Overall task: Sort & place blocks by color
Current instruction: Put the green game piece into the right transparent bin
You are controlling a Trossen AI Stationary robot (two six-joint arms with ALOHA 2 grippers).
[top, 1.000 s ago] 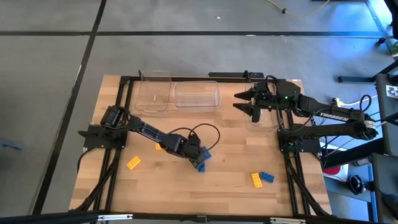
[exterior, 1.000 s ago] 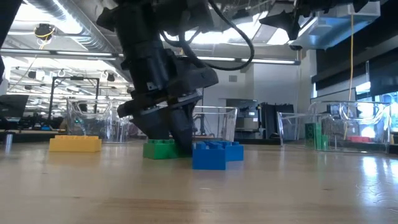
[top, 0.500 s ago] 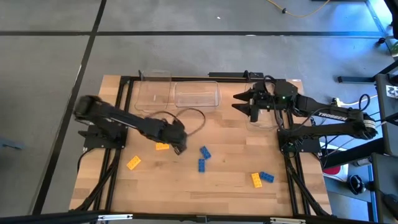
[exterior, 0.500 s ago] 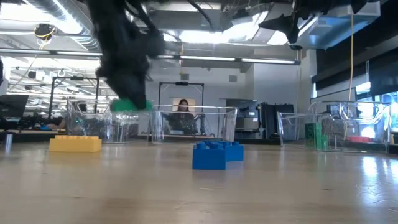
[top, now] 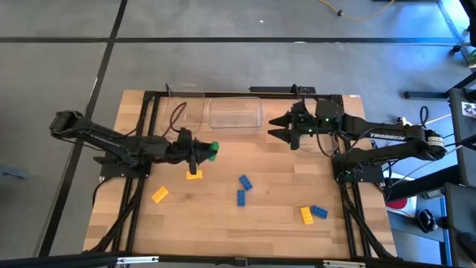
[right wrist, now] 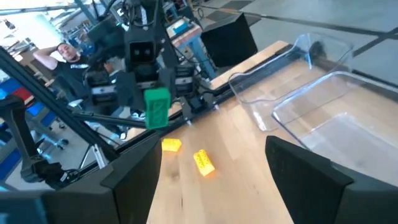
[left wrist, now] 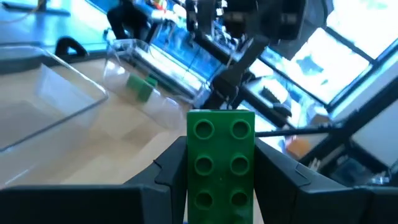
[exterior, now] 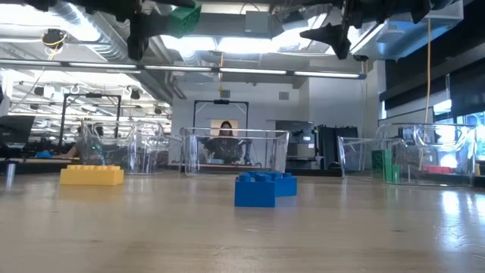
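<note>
My left gripper (top: 201, 152) hovers above the table's left-middle, shut on a green studded block (top: 213, 150), which also shows high up in the low view (exterior: 182, 17). My right gripper (top: 278, 129) hangs open over the far right part of the table, touching nothing. On the wood lie two yellow blocks (top: 194, 175) (top: 159, 195), two blue blocks (top: 245, 182) (top: 240, 197), and a yellow and blue pair (top: 306, 216) (top: 319, 211). Another green block (left wrist: 140, 87) sits inside a clear bin. My left gripper pinches the green block by its two long sides (left wrist: 193, 180), one finger (left wrist: 171, 168) on each. The fingers reach roughly level toward the table's right. The block is lifted clear of the table, and its far end (left wrist: 221, 121) sticks out beyond the fingertips.
Two clear bins (top: 184, 113) (top: 236, 113) stand side by side at the far edge, and a third (top: 318, 143) lies under my right arm. Bare wood stretches between the scattered blocks. A person shows in the room beyond the table (exterior: 224, 136).
My left gripper has taken the green block from beside the blue blocks, lifted it clear and carried it up and toward the table's left and far side. The blue blocks have stayed where they were. My right gripper has drifted slightly toward the table's left.
</note>
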